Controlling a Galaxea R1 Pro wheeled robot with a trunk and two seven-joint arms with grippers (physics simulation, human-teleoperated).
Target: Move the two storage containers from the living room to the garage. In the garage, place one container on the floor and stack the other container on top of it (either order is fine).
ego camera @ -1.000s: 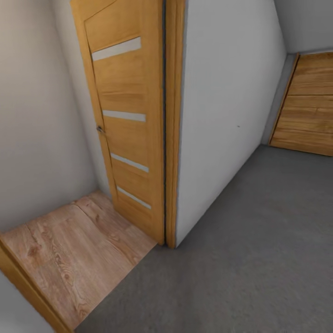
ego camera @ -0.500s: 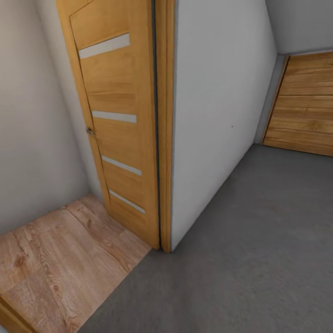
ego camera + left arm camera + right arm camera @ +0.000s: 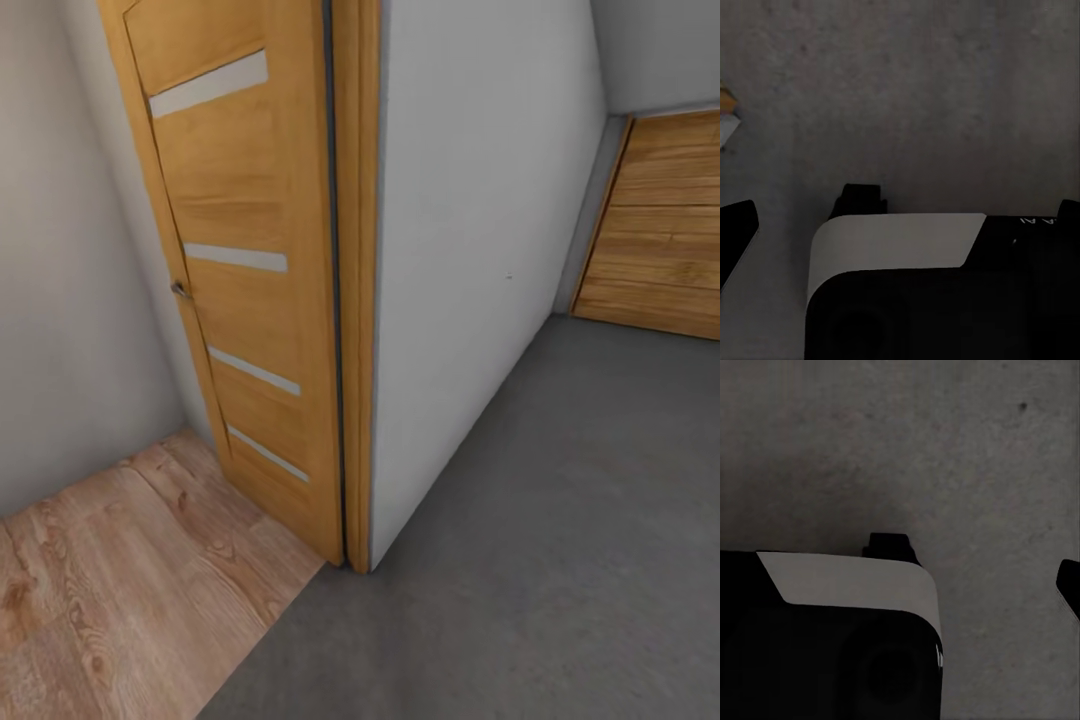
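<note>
Down by the robot's own body, the left tool hung over the floor, rough dark grey concrete; one black fingertip poked in at the edge of the left wrist view and another at the far side, with bare concrete between them, so it looked spread with nothing between the fingers. The right tool hung over the same mottled concrete, one dark finger near the robot's white-and-black casing and a second tip at the far edge, likewise spread and holding nothing.

From the head view, the concrete floor met a patch of light wood-plank floor at a doorway. A wooden door with pale glass strips stood open, its edge against the wooden frame. Beyond the frame ran a plain pale grey wall, and at the far end was a wall of horizontal wood panels. I could see neither storage container from where I stood.
</note>
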